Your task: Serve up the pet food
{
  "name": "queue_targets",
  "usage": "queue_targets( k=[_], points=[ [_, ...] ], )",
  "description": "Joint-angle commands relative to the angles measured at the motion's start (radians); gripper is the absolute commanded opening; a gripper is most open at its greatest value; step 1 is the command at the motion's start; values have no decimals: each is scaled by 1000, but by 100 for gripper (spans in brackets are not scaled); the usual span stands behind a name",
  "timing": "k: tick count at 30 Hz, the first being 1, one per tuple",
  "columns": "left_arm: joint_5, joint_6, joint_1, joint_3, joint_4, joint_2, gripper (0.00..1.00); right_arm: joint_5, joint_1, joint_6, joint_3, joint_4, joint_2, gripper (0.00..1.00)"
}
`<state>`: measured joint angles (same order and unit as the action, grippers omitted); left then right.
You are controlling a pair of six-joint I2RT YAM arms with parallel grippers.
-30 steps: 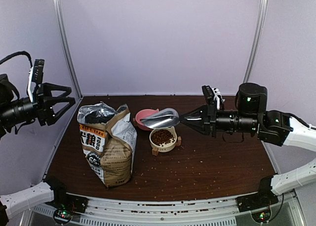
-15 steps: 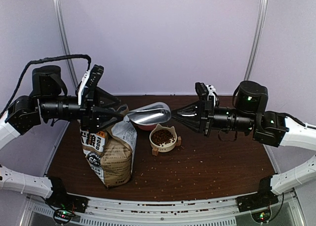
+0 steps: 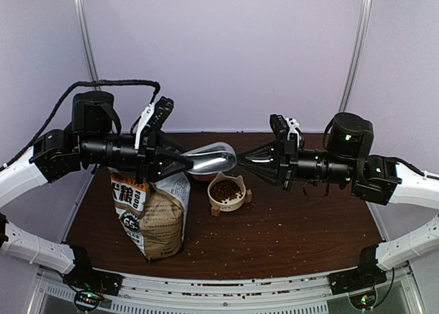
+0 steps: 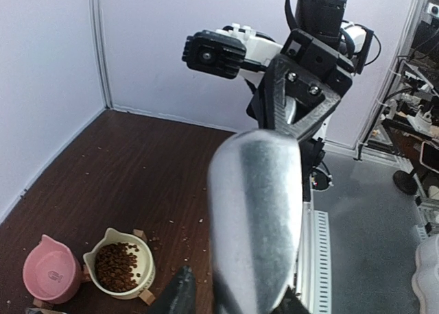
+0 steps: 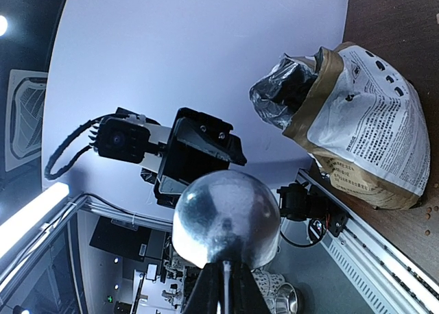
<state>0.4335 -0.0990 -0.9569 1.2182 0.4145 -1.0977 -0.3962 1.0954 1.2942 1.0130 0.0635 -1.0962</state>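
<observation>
Above the bowl [image 3: 226, 205], the right gripper [image 3: 248, 160] is clamping the scoop [image 3: 209, 158] along 9-to-3 o'clock; the left gripper [image 3: 186, 164] is straddling it, grip indeterminate. The pet food [image 3: 225, 190] is lying in the bowl, at 5 o'clock.

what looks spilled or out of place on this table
Loose kibble is scattered over the table in front of the cream bowl and the bag, spilled outside the bowl. Nothing else looks odd.
</observation>
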Motion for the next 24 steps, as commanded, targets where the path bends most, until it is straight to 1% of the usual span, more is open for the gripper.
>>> queue_targets(
  k=[1, 4, 6, 7, 9, 11, 12, 13, 15, 16, 17, 18, 20, 24],
  points=[
    [60, -25, -10, 9, -95, 5, 26, -12, 8, 0, 24, 34, 2, 0],
    [67, -36, -13, -5, -97, 4, 12, -12, 8, 3, 18, 42, 1, 0],
    [68, -45, -13, -14, -97, 8, 1, -9, 8, -5, 19, 34, 3, 0],
    [69, -52, -13, -17, -98, 10, 0, -6, 8, -14, 20, 26, 4, 1],
    [66, -80, -13, -30, -106, 17, 0, 3, 8, -33, 19, 9, 7, 7],
    [44, -158, -13, -47, -120, 23, 0, 18, 8, -87, 23, -20, 15, 19],
    [39, -205, -13, -52, -118, 22, 0, 32, 8, -126, 28, -44, 20, 26],
    [32, -257, -13, -51, -107, 18, 0, 48, 8, -181, 34, -71, 29, 35],
    [38, -352, -13, -50, -74, 10, 0, 86, 8, -307, 52, -149, 47, 56],
    [51, -400, -12, -57, -73, 11, 0, 103, 8, -371, 58, -184, 56, 65],
    [67, -449, -13, -69, -80, 14, 0, 119, 8, -415, 58, -213, 62, 71],
    [69, -497, -13, -78, -84, 19, 0, 119, 5, -452, 61, -234, 65, 75],
    [60, -574, -12, -96, -76, 28, 0, 86, 5, -506, 65, -251, 64, 80],
    [40, -670, -13, -112, -29, 37, 0, -21, 9, -560, 78, -247, 49, 85]
  ],
)
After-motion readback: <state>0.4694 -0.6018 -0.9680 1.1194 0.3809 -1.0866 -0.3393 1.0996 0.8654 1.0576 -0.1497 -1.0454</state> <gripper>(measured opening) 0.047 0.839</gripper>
